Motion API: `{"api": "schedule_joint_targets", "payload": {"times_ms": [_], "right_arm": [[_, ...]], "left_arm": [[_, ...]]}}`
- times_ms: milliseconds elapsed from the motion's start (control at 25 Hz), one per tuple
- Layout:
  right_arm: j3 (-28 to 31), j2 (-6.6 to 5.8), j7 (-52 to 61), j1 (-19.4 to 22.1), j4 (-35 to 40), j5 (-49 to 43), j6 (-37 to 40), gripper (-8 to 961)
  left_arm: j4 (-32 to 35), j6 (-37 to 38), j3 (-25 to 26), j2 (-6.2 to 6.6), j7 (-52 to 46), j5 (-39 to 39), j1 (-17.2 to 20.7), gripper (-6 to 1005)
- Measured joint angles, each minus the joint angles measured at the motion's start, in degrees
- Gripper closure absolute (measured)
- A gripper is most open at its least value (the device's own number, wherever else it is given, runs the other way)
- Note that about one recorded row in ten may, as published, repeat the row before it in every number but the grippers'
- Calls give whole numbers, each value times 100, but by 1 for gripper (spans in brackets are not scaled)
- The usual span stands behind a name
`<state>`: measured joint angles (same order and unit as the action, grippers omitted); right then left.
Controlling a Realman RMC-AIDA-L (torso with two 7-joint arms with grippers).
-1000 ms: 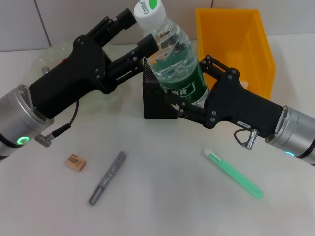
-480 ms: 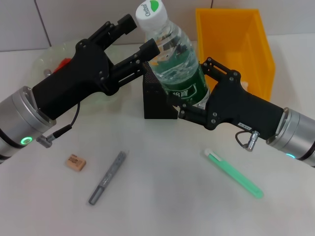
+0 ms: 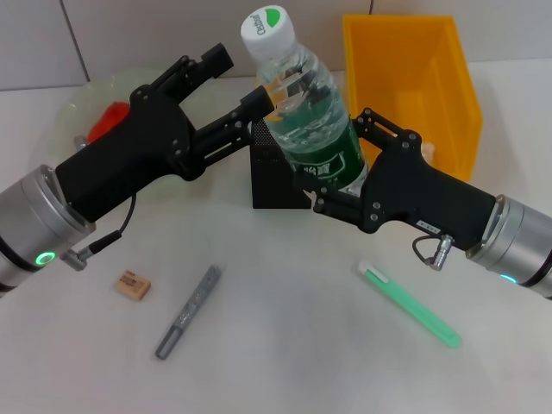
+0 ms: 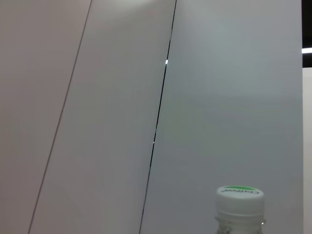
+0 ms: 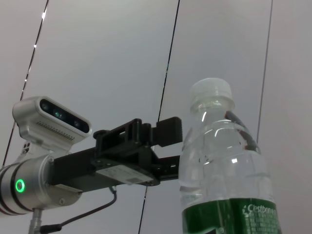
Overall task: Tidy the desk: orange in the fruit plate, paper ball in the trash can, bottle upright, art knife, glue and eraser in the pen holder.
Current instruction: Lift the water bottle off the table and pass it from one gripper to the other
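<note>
White desk (image 3: 285, 345), right claw (image 3: 332, 177) clamping bottle (image 3: 306, 112)

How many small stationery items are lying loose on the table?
3: the eraser front left, the grey glue stick beside it, the green art knife front right. The arms may hide others.

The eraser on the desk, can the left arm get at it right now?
Probably not yet: the left gripper is up at the bottle with the right gripper. The eraser itself lies in the open, nothing over it.
</note>
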<state>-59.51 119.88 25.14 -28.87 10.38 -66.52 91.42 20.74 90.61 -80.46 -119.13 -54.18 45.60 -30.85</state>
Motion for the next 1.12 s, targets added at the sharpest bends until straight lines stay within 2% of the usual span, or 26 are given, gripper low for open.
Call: {"api": "schedule_joint_targets", "payload": {"times_ms": [680,1120], "right_arm": [[-34,-3,-102,1,-286,-48,-276,184],[-225,0,-164,-48,-384,-55,-437,184]], "left_arm": [[-14,26,-128,38,-62,171,297,244],[-70,-108,-309,4,-77,148,244,245]]}}
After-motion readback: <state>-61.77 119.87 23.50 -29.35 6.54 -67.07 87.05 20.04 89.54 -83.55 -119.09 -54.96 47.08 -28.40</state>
